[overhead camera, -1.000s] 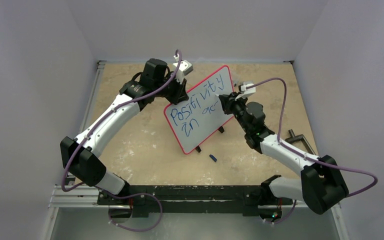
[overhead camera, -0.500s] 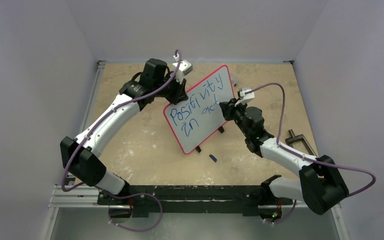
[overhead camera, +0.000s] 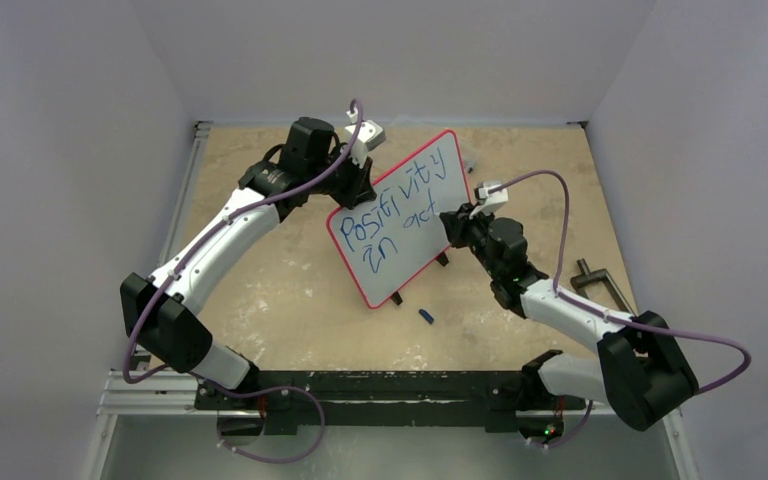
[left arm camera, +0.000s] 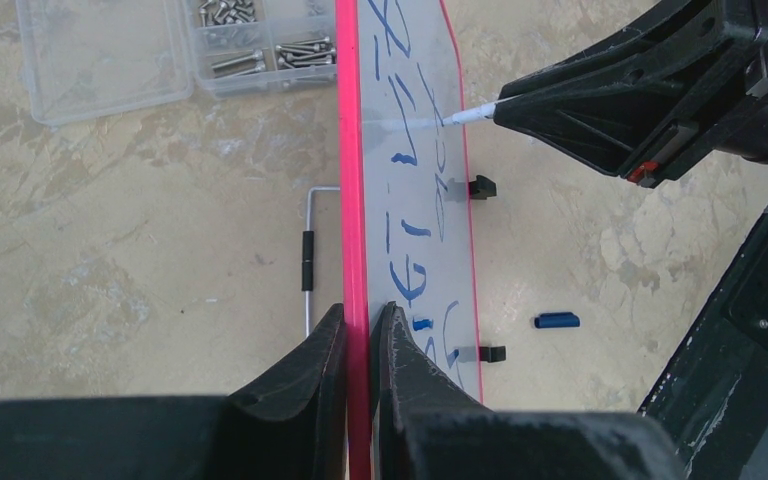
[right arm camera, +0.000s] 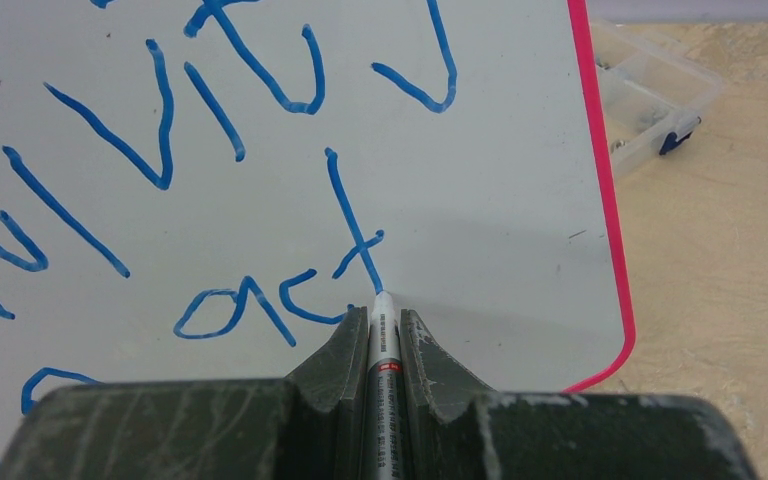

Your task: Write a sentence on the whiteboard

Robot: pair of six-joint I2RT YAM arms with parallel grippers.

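Behind the whiteboard (left arm camera: 415, 90), a clear box (left arm camera: 100, 60) holds screws (left arm camera: 265, 55).

Whiteboard (overhead camera: 415, 240): glossy white face, thin red frame, blue handwriting (right arm camera: 356, 230). Clip feet (left arm camera: 480, 187): black. Marker (right arm camera: 384, 345): black barrel, white tip, red band. Tabletop (overhead camera: 290, 290): mottled beige. Small cap (overhead camera: 426, 316): blue. Arm cables (overhead camera: 362, 122): purple.

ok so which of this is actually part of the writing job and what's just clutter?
In use: whiteboard; marker; left end effector clamped on the board's edge; right end effector gripping the marker.
Lying about: blue cap; clear parts box; black clamp.
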